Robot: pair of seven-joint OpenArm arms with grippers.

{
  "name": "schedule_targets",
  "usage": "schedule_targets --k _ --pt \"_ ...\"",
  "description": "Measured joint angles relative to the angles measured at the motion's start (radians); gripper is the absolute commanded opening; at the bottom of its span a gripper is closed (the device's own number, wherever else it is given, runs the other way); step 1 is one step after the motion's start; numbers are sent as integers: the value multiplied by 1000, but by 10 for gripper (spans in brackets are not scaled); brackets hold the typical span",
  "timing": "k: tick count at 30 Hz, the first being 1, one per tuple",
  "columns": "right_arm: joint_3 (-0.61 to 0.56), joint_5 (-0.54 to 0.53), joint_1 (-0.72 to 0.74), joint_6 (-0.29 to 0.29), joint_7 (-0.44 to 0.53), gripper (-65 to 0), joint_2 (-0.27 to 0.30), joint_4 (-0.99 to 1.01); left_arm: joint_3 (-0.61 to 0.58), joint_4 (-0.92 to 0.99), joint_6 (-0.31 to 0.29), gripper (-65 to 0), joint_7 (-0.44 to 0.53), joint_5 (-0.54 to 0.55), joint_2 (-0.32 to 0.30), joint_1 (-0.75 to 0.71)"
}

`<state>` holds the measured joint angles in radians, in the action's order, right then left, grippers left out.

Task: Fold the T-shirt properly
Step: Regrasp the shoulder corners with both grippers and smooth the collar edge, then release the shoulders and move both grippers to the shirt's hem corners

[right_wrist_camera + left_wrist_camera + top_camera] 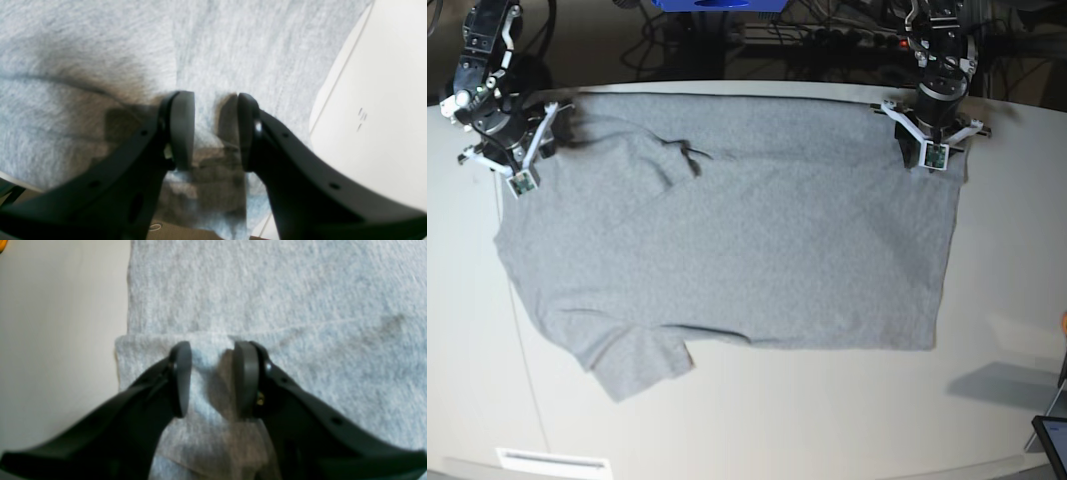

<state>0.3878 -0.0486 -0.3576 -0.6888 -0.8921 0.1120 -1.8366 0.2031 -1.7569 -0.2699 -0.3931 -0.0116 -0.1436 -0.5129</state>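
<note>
Low in the left wrist frame, my left hand [212, 378] hovers part open over a raised fold of the T-shirt [273, 296], pale tabletop [56, 340] at left. Centre of the right wrist frame, my right hand [215, 130] hovers over bunched grey cloth likewise. Across the base frame, the T-shirt [747, 250] lies spread flat, hands hovering over its two upper corners.

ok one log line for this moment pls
left gripper: part open over T-shirt hem | right gripper: part open over T-shirt | T-shirt: flat on table
</note>
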Motion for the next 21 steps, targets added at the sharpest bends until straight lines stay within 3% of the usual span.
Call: schedule_targets --k 21 --pt "-8 41 31 -11 -77 -440 0 -70 34 -72 -19 -432 -90 -19 5 27"
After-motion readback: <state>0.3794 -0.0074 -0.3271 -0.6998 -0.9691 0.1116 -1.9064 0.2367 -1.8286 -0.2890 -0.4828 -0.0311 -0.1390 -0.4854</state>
